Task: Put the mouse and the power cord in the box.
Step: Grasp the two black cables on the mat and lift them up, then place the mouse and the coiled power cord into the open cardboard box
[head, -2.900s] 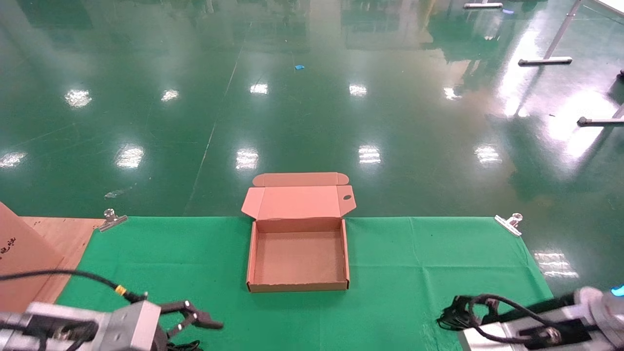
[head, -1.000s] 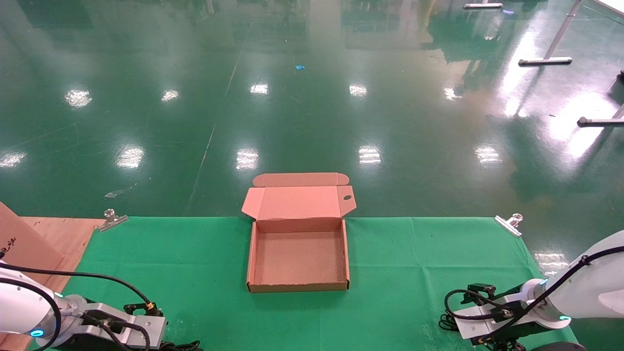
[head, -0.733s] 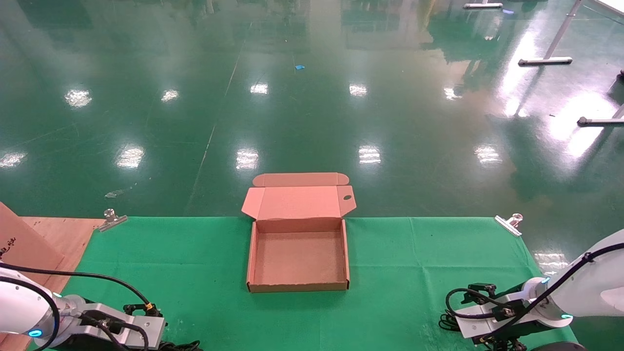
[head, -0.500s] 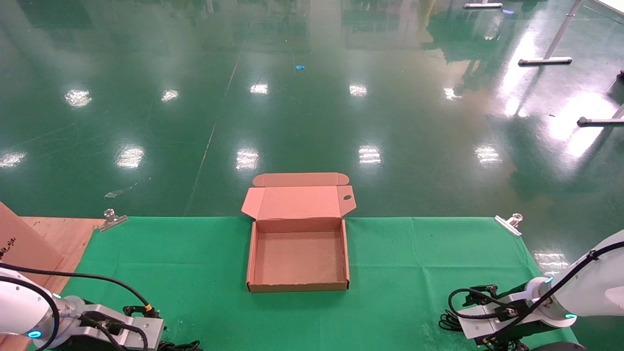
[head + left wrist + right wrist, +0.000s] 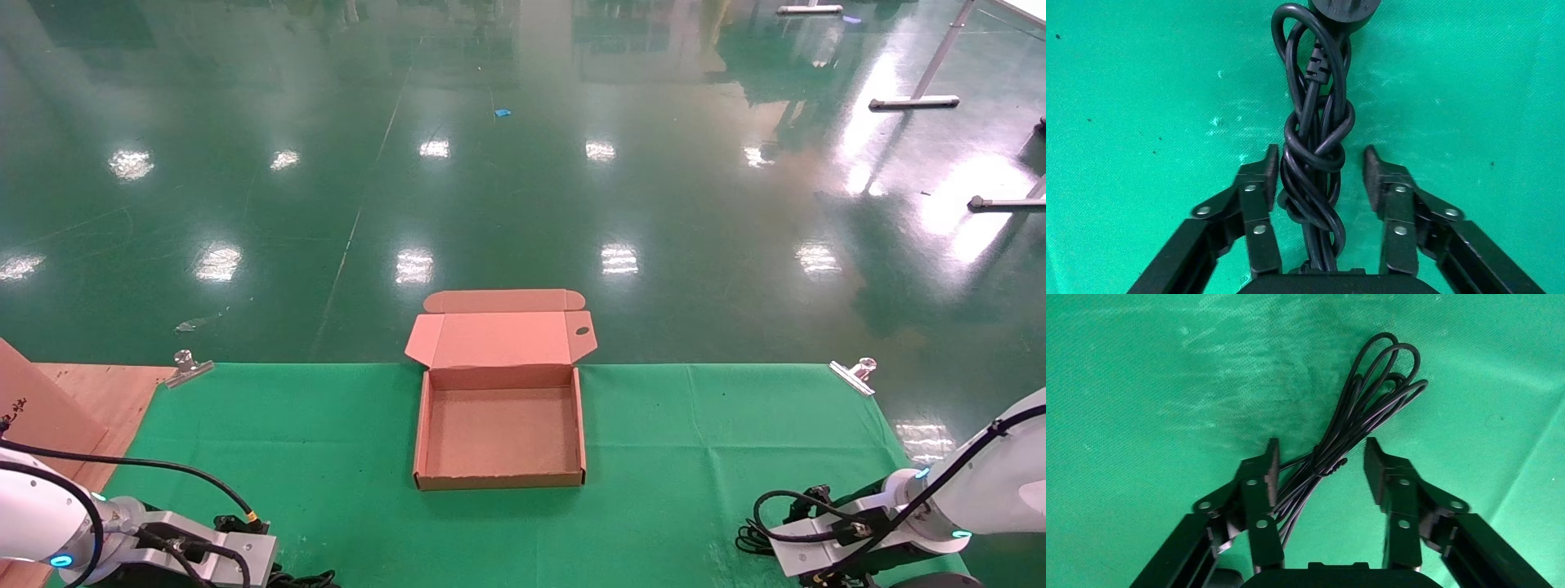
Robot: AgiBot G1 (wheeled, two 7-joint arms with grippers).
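The left gripper point(image 5: 1318, 174) hangs with jaws open astride the thick black twisted power cord point(image 5: 1313, 147), lying on the green cloth point(image 5: 695, 425) at the near left. The right gripper point(image 5: 1319, 465), also open, straddles a thin black looped cable point(image 5: 1352, 432) at the near right, probably the mouse's lead. The cord looks limp but knotted, so its middle twist is the best hold; the shallow brown cardboard box point(image 5: 500, 482) sits open and empty at centre.

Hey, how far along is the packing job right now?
Nothing is packed yet: the box is open and empty. The left hand is open astride the power cord; the right hand is open astride a thin cable bundle. Gripping and boxing remain.
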